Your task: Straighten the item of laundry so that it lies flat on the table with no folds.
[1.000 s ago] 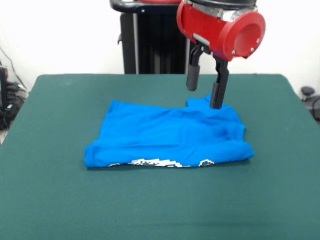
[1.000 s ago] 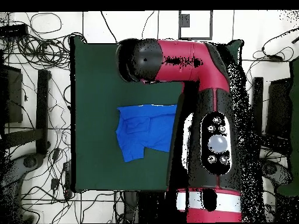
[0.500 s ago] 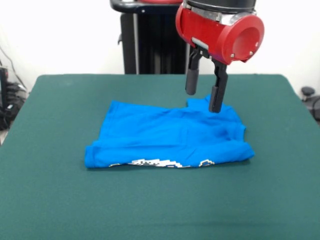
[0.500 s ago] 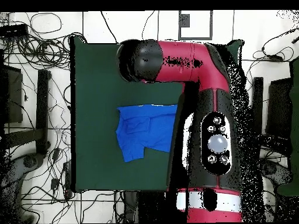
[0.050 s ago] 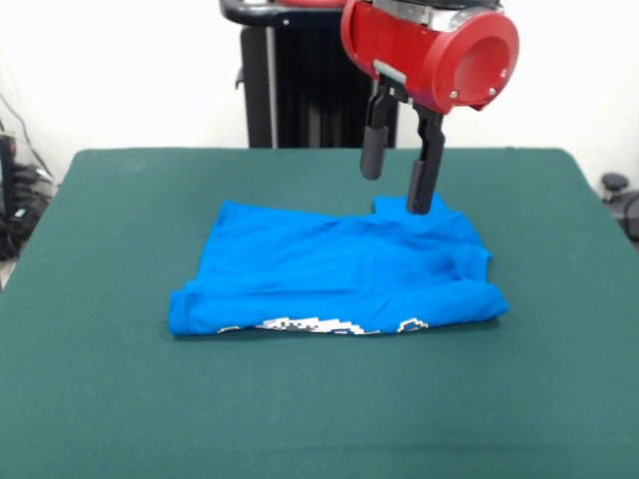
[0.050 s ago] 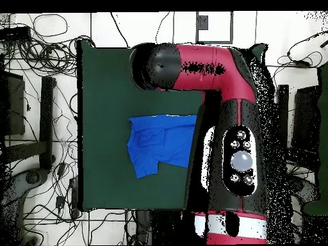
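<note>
The item of laundry point(image 5: 334, 269), a bright blue T-shirt, lies folded over on the green table point(image 5: 120, 399). A strip of white pixel graphic peeks out along its near folded edge. In the overhead view the item of laundry point(image 6: 157, 144) shows as a blue patch beside the arm, partly covered by it. My gripper point(image 5: 396, 190) hangs open well above and behind the shirt's far right corner, with nothing between its two black fingers point(image 5: 421, 180). Neither finger touches the cloth. The red wrist housing sits above them.
The black pedestal point(image 5: 300, 75) stands behind the table's far edge. Cables and equipment point(image 6: 38, 77) lie on the floor around the table. The arm's red body point(image 6: 230, 128) covers one side of the table in the overhead view.
My gripper has drifted slightly left. The shirt has not moved.
</note>
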`<state>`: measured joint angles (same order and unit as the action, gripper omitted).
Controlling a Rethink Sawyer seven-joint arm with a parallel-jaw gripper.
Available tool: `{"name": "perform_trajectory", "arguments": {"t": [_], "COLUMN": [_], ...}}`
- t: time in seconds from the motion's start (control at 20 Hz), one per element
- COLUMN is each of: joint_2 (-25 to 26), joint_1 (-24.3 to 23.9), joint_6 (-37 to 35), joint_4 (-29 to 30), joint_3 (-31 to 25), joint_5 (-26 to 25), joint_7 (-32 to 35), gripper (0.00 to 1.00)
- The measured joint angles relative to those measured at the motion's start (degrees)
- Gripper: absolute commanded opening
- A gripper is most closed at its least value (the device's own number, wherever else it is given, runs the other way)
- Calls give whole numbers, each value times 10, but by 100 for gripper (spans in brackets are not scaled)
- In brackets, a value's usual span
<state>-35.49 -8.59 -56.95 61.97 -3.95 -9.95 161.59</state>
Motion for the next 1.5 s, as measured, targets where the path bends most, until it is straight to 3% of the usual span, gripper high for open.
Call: {"name": "perform_trajectory", "arguments": {"t": [1.5], "joint_2": [3], "joint_1": [0], "joint_6": [0], "joint_4": [16], "joint_3": [5], "joint_5": [1], "joint_7": [0], "gripper": [100]}}
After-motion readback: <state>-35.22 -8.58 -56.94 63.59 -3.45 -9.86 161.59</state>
